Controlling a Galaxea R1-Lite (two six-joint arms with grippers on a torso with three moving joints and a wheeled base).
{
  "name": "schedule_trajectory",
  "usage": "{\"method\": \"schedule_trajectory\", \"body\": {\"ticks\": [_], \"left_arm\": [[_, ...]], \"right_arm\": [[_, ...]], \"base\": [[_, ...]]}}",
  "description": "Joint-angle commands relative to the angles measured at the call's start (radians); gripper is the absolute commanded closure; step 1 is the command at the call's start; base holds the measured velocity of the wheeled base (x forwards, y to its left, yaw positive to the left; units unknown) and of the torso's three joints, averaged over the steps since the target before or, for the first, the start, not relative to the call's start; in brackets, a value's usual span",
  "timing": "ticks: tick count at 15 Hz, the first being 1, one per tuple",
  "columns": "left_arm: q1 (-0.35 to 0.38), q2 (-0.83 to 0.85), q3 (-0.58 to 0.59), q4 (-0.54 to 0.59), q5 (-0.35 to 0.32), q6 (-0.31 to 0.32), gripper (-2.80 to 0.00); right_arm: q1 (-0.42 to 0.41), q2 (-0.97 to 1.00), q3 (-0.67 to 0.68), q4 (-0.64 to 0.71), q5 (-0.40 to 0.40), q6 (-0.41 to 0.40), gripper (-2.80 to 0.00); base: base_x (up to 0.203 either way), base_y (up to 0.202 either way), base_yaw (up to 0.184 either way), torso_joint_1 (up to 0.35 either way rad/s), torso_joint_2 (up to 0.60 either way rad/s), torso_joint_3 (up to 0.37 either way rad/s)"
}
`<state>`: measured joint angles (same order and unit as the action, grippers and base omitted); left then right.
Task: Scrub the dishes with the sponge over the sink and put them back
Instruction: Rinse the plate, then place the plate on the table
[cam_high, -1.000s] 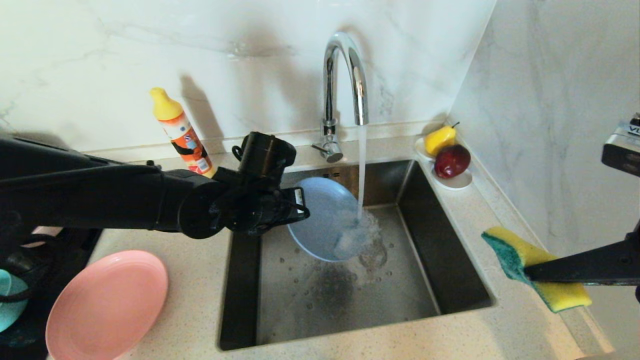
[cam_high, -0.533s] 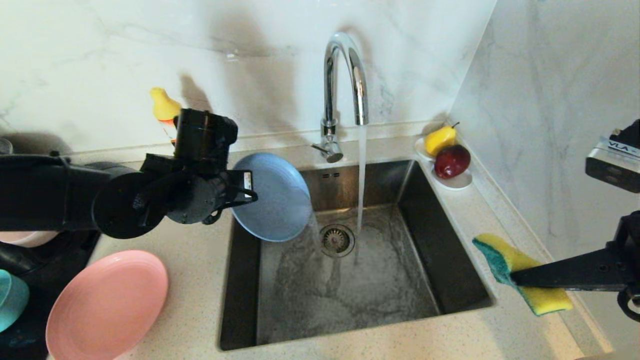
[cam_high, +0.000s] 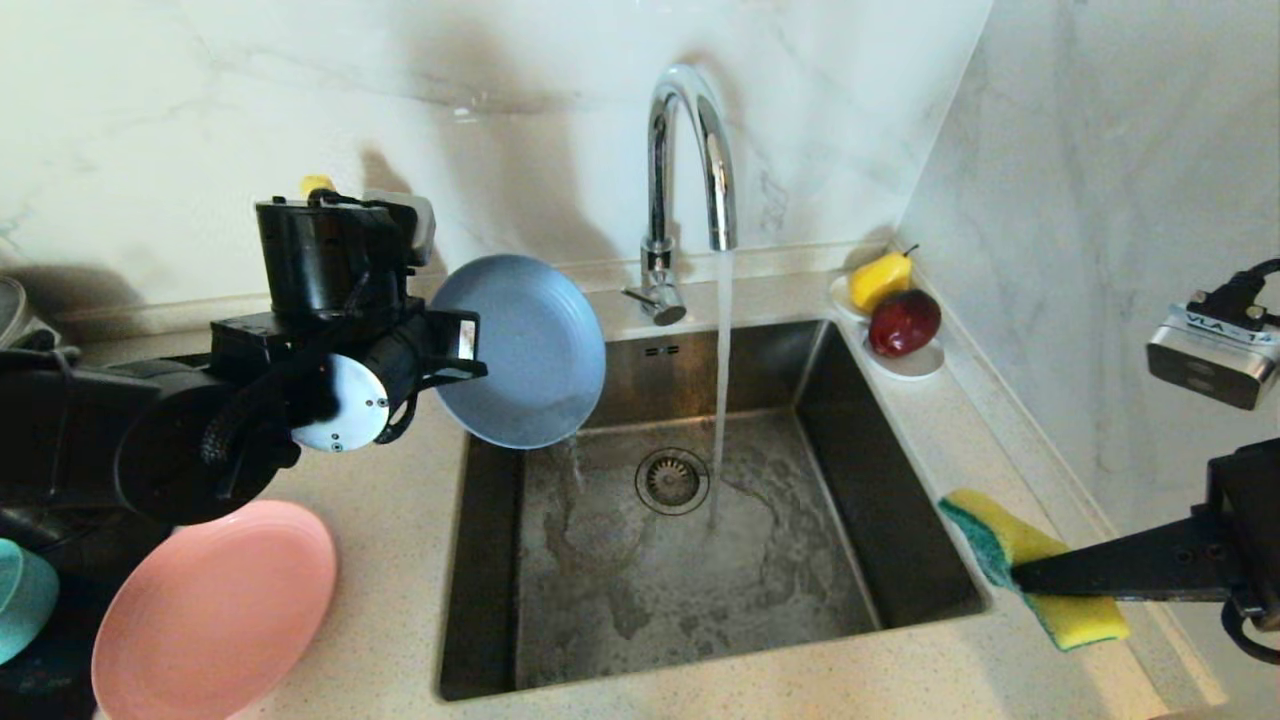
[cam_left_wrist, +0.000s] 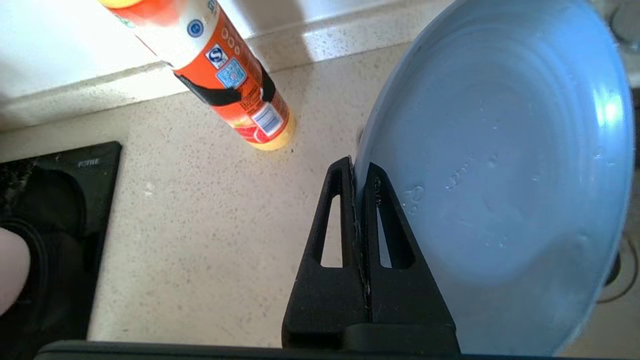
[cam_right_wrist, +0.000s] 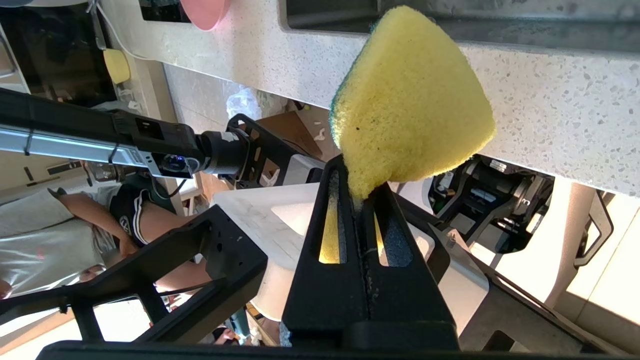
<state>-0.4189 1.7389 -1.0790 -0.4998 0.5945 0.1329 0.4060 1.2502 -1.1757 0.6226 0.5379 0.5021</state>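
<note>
Head view showed my left gripper (cam_high: 462, 345) clamped on the rim of the grey-blue plate (cam_high: 530, 350), held tilted above the far left corner of the sink (cam_high: 900, 480), while the faucet (cam_high: 690, 150) ran. My right gripper (cam_high: 1020, 580) pinched the sponge (cam_high: 1010, 545) over the counter by the sink's right edge. Near left lay the pink plate (cam_high: 215, 615).

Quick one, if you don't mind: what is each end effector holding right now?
Left end effector: shut on the rim of the grey-blue plate.
Right end effector: shut on the sponge.
</note>
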Motion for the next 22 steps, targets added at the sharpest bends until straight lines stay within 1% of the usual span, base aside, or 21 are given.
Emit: {"method": "schedule_trajectory", "body": {"ticks": [1, 3, 5, 6, 9, 11, 14, 15, 16, 17, 18, 19, 20, 21, 22], "left_arm": [[0.000, -0.008, 0.032, -0.003, 0.006, 0.011, 0.00], [0.000, -0.022, 0.015, -0.011, 0.019, 0.038, 0.00], [0.000, -0.039, 0.011, -0.063, 0.019, 0.087, 0.00], [0.000, -0.036, 0.026, -0.082, 0.019, 0.095, 0.00], [0.001, -0.033, 0.089, -0.138, 0.019, 0.088, 0.00], [0.003, -0.033, 0.103, -0.175, 0.016, 0.096, 0.00], [0.005, -0.035, 0.103, -0.178, 0.012, 0.086, 0.00], [0.005, -0.039, 0.100, -0.167, 0.004, 0.079, 0.00], [0.022, -0.042, 0.097, -0.135, -0.006, 0.059, 0.00], [0.037, -0.050, 0.087, -0.050, -0.023, 0.009, 0.00], [0.059, -0.062, 0.061, 0.067, -0.061, -0.053, 0.00], [0.086, -0.075, 0.017, 0.214, -0.110, -0.122, 0.00], [0.126, -0.087, -0.059, 0.397, -0.185, -0.211, 0.00], [0.183, -0.097, -0.152, 0.573, -0.290, -0.303, 0.00], [0.257, -0.104, -0.219, 0.695, -0.405, -0.375, 0.00]], "right_arm": [[0.001, 0.003, 0.008, 0.005, 0.005, 0.003, 0.00], [0.001, 0.002, 0.016, 0.003, 0.005, 0.001, 0.00], [0.001, 0.004, 0.018, 0.003, 0.007, 0.001, 0.00], [0.001, 0.005, 0.018, 0.003, 0.007, 0.000, 0.00], [0.001, 0.002, 0.019, 0.003, 0.005, -0.001, 0.00], [0.001, 0.003, 0.024, 0.004, 0.005, 0.001, 0.00], [0.001, 0.005, 0.030, 0.003, 0.008, -0.001, 0.00], [0.001, 0.006, 0.032, 0.003, 0.008, -0.001, 0.00], [0.001, 0.008, 0.042, -0.002, 0.006, -0.001, 0.00], [0.001, 0.008, 0.049, -0.018, 0.006, 0.001, 0.00], [0.001, 0.005, 0.057, -0.035, 0.007, 0.002, 0.00], [0.001, 0.007, 0.057, -0.044, 0.007, 0.004, 0.00], [0.001, 0.008, 0.059, -0.044, 0.007, 0.004, 0.00], [0.001, 0.009, 0.065, -0.047, 0.007, 0.004, 0.00], [0.001, 0.011, 0.069, -0.049, 0.007, 0.004, 0.00]], "base": [[0.000, 0.000, 0.000, 0.000, 0.00, 0.000], [0.000, 0.000, 0.000, 0.000, 0.00, 0.000], [0.000, 0.000, 0.000, 0.000, 0.00, 0.000], [0.000, 0.000, 0.000, 0.000, 0.00, 0.000], [0.000, 0.000, 0.000, 0.000, 0.00, 0.000], [0.000, 0.000, 0.000, 0.000, 0.00, 0.000], [0.000, 0.000, 0.000, 0.000, 0.00, 0.000], [0.000, 0.000, 0.000, 0.000, 0.00, 0.000], [0.000, 0.000, 0.000, 0.000, 0.00, 0.000], [0.000, 0.000, 0.000, 0.000, 0.00, 0.000], [0.000, 0.000, 0.000, 0.000, 0.00, 0.000], [0.000, 0.000, 0.000, 0.000, 0.00, 0.000], [0.000, 0.000, 0.000, 0.000, 0.00, 0.000], [0.000, 0.000, 0.000, 0.000, 0.00, 0.000], [0.000, 0.000, 0.000, 0.000, 0.00, 0.000]]}}
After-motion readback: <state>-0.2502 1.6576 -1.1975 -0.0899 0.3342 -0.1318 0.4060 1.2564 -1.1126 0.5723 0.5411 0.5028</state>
